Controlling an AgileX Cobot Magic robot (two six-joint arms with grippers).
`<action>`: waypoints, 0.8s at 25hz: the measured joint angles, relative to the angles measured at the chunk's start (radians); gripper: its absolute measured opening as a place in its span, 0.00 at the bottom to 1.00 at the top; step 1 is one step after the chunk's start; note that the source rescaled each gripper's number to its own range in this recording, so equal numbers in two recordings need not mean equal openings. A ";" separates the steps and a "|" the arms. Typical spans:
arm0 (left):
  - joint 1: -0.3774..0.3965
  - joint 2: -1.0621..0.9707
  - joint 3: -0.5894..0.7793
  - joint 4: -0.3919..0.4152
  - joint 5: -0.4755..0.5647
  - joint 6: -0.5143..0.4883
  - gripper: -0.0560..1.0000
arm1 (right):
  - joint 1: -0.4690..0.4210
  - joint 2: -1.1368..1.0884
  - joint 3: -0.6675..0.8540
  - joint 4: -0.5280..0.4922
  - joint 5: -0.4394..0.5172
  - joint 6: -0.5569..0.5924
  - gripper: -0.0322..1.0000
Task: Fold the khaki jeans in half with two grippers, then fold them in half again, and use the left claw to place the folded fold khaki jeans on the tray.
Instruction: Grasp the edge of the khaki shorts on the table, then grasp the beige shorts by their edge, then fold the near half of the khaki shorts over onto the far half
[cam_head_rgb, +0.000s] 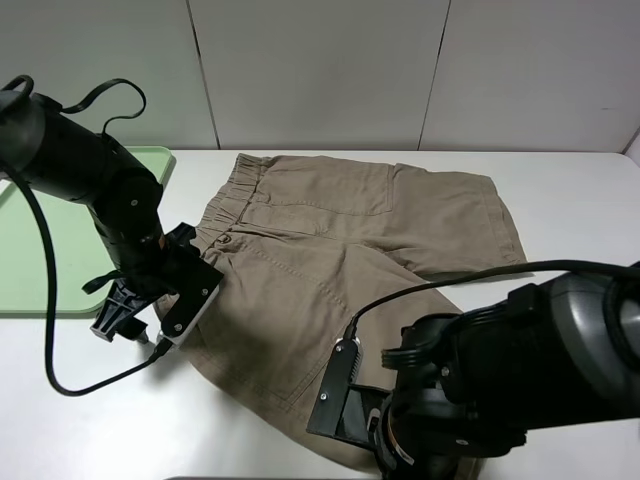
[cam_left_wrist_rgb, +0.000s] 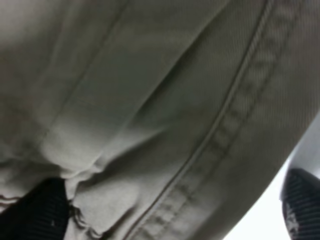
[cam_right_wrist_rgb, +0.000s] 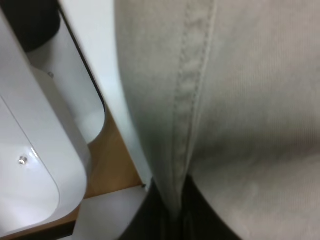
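Khaki jeans (cam_head_rgb: 340, 250): tan woven cotton, short-legged, spread flat at the centre of the white counter (cam_head_rgb: 570, 200). We note a gathered elastic waistband (cam_head_rgb: 240, 180) toward 10 o'clock, stitched patch pockets, and two hemmed legs running toward 3 and 5 o'clock.

Tray (cam_head_rgb: 50, 240): pale mint-green plastic, rectangular, with a rounded corner and a low raised rim. It lies at 9 o'clock on the counter, near the waistband end but not touching it.

Left arm (cam_head_rgb: 80, 160): glossy black and rounded, with a looped black cable (cam_head_rgb: 105, 95). It comes in from 9 o'clock, its wrist bent down over the garment's near waistband corner at 8 o'clock.

Left gripper (cam_left_wrist_rgb: 167, 205): in its wrist view, two dark ribbed fingers (cam_left_wrist_rgb: 35, 215) sit at opposite edges, spread wide. Twill cloth with a double-stitched seam fills the space between them.

Right arm (cam_head_rgb: 540, 370): bulky and black, at 5 o'clock, hunched over the near leg hem. From the high camera we cannot see all of its gripper.

Right gripper (cam_right_wrist_rgb: 172, 210): in its wrist view, dark fingers (cam_right_wrist_rgb: 200, 220) are pressed together on a stitched seam of the khaki jeans, pinching the cloth.
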 joint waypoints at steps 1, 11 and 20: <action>0.000 0.000 0.000 0.000 -0.002 0.001 0.81 | 0.000 0.000 0.000 -0.002 0.000 0.000 0.03; 0.000 0.003 0.000 -0.008 -0.025 0.003 0.09 | 0.000 0.000 0.000 -0.003 0.000 0.000 0.03; 0.000 -0.010 0.000 -0.008 -0.027 0.003 0.06 | 0.000 0.003 -0.026 -0.003 0.034 -0.001 0.03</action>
